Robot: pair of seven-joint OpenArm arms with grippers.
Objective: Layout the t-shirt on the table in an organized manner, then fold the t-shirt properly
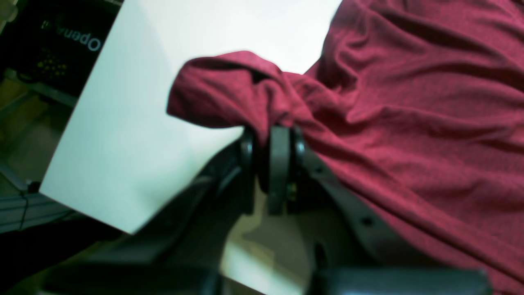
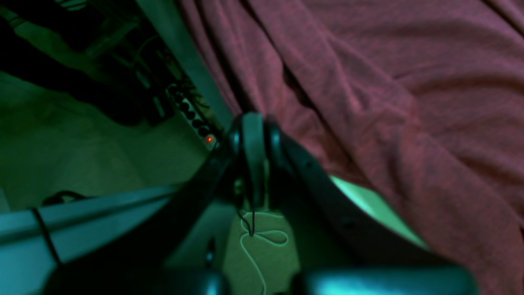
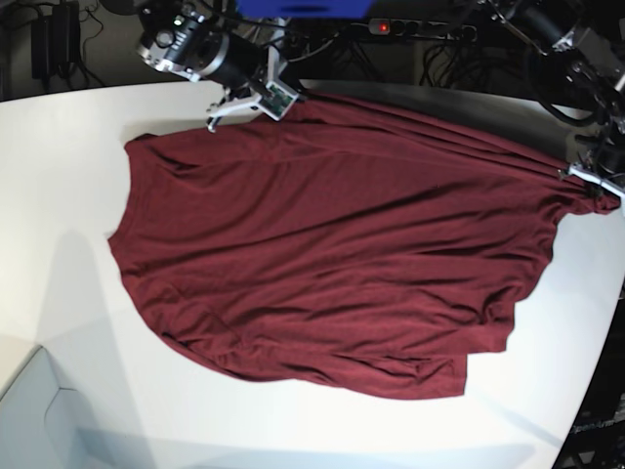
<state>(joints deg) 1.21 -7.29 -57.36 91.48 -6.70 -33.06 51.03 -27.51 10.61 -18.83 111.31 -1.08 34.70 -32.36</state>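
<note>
The base view was bright and sharp, but the desk [image 3: 59, 176] curved at the picture's edges. Soft gray shadows sat at the lower left. The left wrist view was blurry, with white glare at the top. The right wrist view was dark, green and fuzzy.

Beyond the far edge of the scene lies a dim, cluttered area of tangled black cables [image 3: 444, 54] and a power strip [image 3: 420, 29] with a glowing red switch. A blue panel [image 3: 303, 8] sits at the top edge. In the right wrist view, a greenish floor [image 2: 82, 164] shows a looped white cord [image 2: 262, 239] lying on it.
</note>
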